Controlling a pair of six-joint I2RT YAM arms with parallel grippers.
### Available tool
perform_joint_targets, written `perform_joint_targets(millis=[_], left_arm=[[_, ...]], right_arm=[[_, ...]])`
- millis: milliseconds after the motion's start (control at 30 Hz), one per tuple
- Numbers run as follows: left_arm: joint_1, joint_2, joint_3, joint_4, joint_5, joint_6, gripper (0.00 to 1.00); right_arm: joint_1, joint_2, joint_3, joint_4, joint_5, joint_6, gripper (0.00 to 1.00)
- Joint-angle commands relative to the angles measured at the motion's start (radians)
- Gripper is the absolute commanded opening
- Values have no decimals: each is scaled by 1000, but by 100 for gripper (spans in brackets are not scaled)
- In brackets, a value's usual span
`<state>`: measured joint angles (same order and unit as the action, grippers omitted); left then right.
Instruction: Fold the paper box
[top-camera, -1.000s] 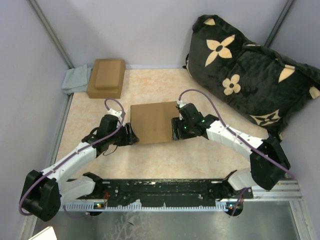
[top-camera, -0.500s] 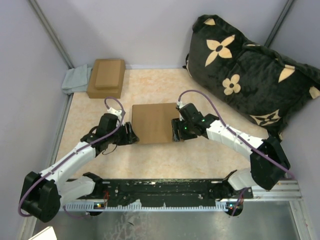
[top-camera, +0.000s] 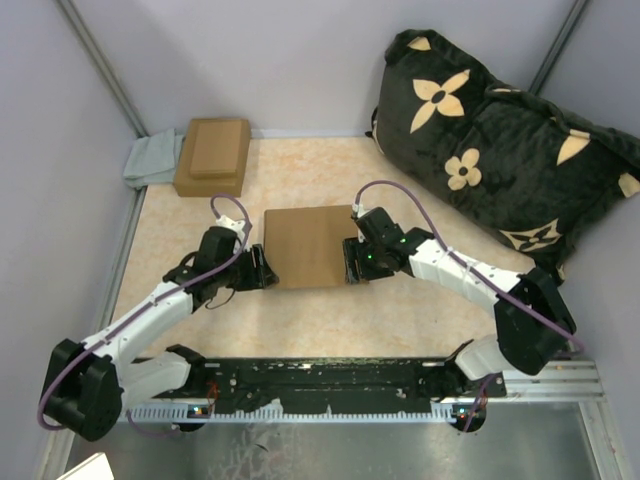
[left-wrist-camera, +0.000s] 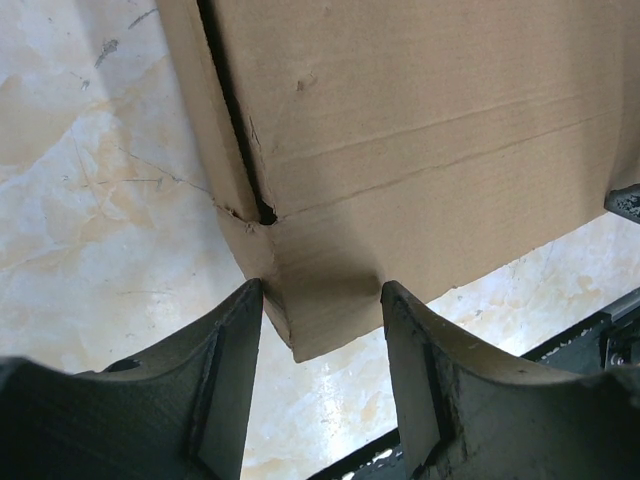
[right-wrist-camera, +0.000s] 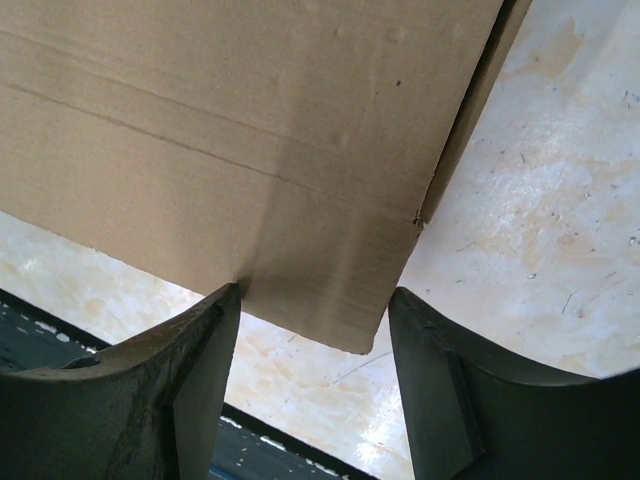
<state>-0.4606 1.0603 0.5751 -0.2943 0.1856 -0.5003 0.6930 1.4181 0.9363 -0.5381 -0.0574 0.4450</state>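
Observation:
The paper box (top-camera: 310, 245) lies flat and closed in the middle of the table, plain tan cardboard. My left gripper (top-camera: 262, 268) is at its near left corner and my right gripper (top-camera: 350, 265) is at its near right corner. In the left wrist view the gripper (left-wrist-camera: 322, 292) straddles the box's corner flap (left-wrist-camera: 330, 300), where a slit and creases meet. In the right wrist view the gripper (right-wrist-camera: 315, 295) straddles the other rounded corner (right-wrist-camera: 330, 280). Each gripper pinches the cardboard.
A smaller brown box with a stepped lid (top-camera: 212, 155) and a grey cloth (top-camera: 150, 160) sit at the back left. A large black flowered pillow (top-camera: 500, 150) fills the back right. A black rail (top-camera: 330, 380) runs along the near edge. Walls close in the left and back.
The box has shifted slightly right and squared up between the grippers. Both arms have hardly moved.

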Motion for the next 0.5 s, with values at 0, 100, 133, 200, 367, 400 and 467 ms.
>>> perform_joint_targets(millis=[0,100,133,200,367,400,467], left_arm=[[-5,15,-3,41,24,0,57],[-7,23,-11,46,23,1,57],[-6,25,-13,47,22,0,57],[-5,29,-17,51,21,1,57],[-5,17,-15,56,62,-5,56],[-5,12,-8,50,70,-7,56],[-5,-3,9,34,92,-9,56]], right_arm=[[8,14,-8,61,2,-19,61],[8,22,-18,73,1,-16,61],[8,24,-21,77,1,-16,61],[8,27,-26,83,2,-16,60],[9,23,-21,81,-7,-13,60],[8,17,-16,74,-12,-12,60],[8,1,-10,71,-25,-11,60]])
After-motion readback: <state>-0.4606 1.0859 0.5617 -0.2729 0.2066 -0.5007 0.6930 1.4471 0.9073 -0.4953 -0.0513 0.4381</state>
